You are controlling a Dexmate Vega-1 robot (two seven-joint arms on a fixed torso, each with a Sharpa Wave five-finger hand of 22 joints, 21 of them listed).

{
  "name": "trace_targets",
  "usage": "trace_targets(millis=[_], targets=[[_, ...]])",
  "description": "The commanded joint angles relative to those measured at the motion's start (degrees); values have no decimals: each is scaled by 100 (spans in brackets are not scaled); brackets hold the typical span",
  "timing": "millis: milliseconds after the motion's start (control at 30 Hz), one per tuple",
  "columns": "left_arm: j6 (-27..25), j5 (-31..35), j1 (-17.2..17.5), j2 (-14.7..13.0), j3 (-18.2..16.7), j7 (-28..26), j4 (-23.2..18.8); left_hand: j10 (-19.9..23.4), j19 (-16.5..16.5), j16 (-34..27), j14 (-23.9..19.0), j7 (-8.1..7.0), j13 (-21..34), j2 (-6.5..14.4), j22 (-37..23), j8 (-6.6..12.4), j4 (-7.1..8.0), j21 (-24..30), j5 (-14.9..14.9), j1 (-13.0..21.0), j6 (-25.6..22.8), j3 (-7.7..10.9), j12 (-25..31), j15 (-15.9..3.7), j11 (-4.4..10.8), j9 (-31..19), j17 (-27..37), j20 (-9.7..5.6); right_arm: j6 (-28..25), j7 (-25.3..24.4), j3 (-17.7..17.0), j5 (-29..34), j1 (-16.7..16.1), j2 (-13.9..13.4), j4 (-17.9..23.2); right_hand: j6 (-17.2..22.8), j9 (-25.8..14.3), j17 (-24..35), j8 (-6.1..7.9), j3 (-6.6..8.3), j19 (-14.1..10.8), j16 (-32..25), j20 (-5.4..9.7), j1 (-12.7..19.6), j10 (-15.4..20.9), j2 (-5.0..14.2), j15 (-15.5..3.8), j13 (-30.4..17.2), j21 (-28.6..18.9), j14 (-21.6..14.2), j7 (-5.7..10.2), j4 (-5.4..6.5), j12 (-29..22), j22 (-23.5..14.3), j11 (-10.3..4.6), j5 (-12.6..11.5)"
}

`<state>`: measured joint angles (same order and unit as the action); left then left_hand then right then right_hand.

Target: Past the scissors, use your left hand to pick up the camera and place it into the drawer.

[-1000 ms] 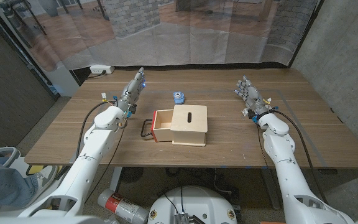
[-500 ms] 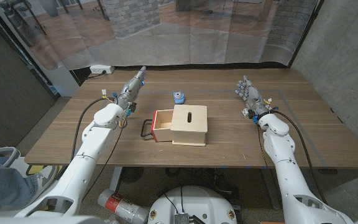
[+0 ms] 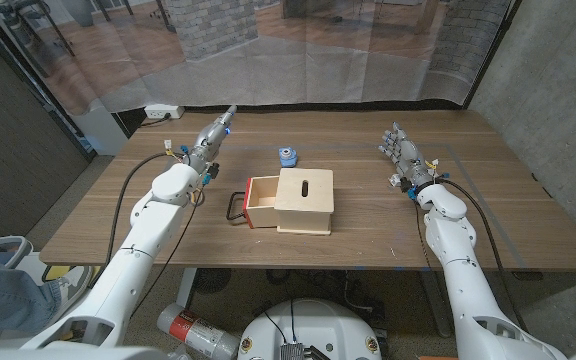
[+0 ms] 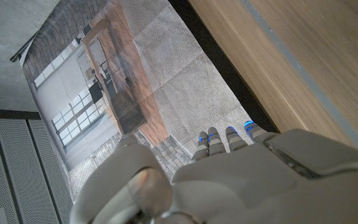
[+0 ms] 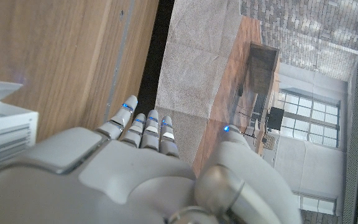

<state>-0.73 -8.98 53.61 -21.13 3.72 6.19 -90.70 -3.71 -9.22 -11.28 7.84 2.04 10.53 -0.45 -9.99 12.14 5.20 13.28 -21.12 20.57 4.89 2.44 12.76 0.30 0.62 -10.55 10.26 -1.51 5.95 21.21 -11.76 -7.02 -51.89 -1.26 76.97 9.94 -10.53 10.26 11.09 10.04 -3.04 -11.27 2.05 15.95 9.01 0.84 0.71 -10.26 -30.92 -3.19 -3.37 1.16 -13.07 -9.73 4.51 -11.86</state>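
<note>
- My left hand (image 3: 212, 137) has lifted and stretched further toward the table's (image 3: 488, 200) far edge, fingers straight, holding nothing.
- My right hand (image 3: 400, 152) has not moved, fingers loosely spread and empty.
- The wooden box (image 3: 304, 201) keeps its drawer (image 3: 261, 201) pulled out leftward.
- The small blue camera (image 3: 286, 156) sits unmoved just behind the box.

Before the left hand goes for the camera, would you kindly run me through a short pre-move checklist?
1. Left hand holds nothing, fingers extended: ok.
2. Small blue camera in sight, beyond the light wooden drawer box: ok.
3. Red-sided drawer pulled out on the box's left: ok.
4. Drawer has room inside: cannot tell.
5. Black pull handle at the drawer front, not between hand and camera: ok.
6. Right hand off to the right, holding nothing: ok.
</note>
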Motion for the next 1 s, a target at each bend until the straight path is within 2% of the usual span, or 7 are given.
trace_targets(millis=[33, 500, 1000], targets=[[-127, 274, -60, -79, 81, -106, -128, 13, -1, -21, -27, -3, 12, -13, -33, 38, -19, -31, -45, 75, -17, 3, 26, -20, 23, -6, 20, 25, -16, 11, -34, -6, -68, 1, 109, 33, -24, 22, 19, 9, -36, 6, 201, 30, 54, 16, 23, -19, 20, -42, -12, -21, 1, -15, 21, 3], [-625, 659, -135, -269, 278, -203, -441, 45, 13, -17, -64, -8, 13, 6, -34, 35, -46, -46, -49, 133, -60, 5, 18, -34, 48, -8, 20, 31, -28, 33, -54, -29, -64, 0, 74, 33, -24, 22, 16, 5, -51, 12, 192, 26, 60, 20, 29, -19, 56, -43, -15, -30, 11, -16, 15, 7], [-909, 753, -348, -444, 393, -1, -485, 81, 32, -14, -102, -17, 14, 31, -35, 32, -74, -58, -52, 198, -103, 13, 11, -46, 52, -10, 21, 53, -46, 23, -35, -20, -62, 28, 64, 35, -24, 22, 13, 1, -67, 16, 186, 23, 61, 27, 30, -20, 96, -49, -11, -41, 23, -17, 13, 11]])
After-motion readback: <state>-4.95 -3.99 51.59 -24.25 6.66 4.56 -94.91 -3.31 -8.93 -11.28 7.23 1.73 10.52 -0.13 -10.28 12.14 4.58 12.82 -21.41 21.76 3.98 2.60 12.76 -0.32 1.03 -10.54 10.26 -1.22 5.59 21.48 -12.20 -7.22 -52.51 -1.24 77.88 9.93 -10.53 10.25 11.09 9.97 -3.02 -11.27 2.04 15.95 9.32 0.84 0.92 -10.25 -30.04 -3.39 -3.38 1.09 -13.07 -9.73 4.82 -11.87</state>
